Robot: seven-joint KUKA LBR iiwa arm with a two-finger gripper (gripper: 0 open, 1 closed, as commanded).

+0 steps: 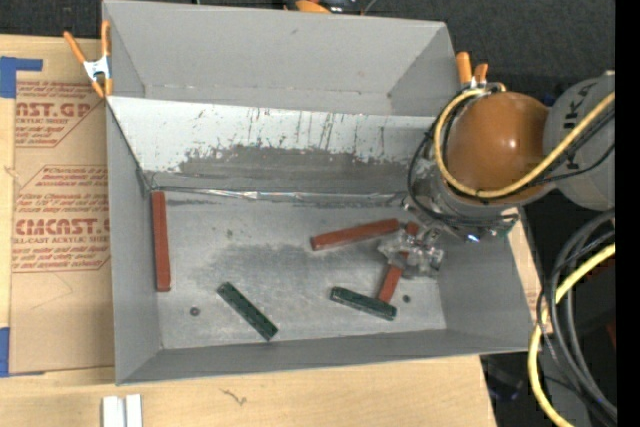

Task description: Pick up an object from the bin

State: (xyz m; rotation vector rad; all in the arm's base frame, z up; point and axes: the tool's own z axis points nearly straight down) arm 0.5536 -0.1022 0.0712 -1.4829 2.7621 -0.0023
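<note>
While the gripper (420, 253) hangs low by the bin's (300, 65) right wall, a short red stick (389, 285) lies just beneath it, touching a dark green stick (363, 303). A longer red stick (352, 235) lies just beside its left. Open or closed cannot be told.

Grey metal bin (270, 65): five loose bars lie on its floor. The gripper (421, 253) is low at the right side, over the upper end of a short red bar (388, 287). A longer red bar (352, 236) lies just to its left. A dark green bar (363, 303) touches the short red bar's lower end. A second green bar (247, 311) lies near the front wall. A long red bar (160, 241) runs along the left wall.
</note>
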